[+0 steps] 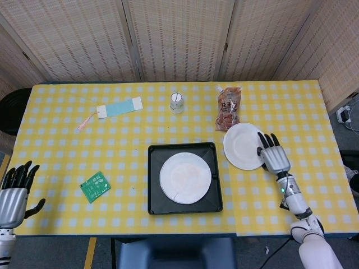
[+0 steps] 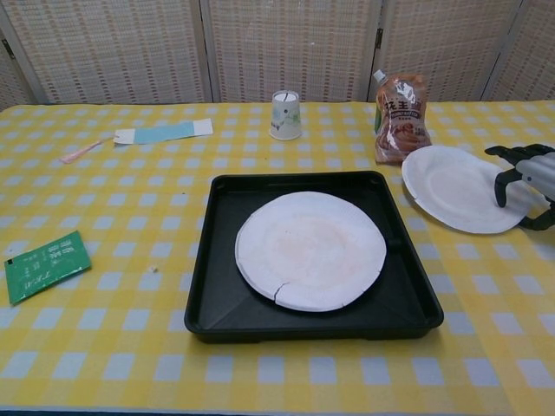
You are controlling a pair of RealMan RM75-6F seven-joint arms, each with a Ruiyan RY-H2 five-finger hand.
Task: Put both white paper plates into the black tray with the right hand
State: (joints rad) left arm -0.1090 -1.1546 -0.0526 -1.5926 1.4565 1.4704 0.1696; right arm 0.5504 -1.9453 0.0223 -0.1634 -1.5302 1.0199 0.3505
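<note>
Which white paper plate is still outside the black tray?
The white paper plate on the tablecloth beside the right hand; the other white paper plate lies inside the black tray.

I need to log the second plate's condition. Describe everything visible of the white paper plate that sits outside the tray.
The white paper plate is round, plain, with a shallow raised rim, and looks clean and empty. It lies on the yellow checked tablecloth, right of the black tray and just in front of the brown snack pouch. The right hand reaches over its right edge, fingers apart; whether they touch it is unclear.
</note>
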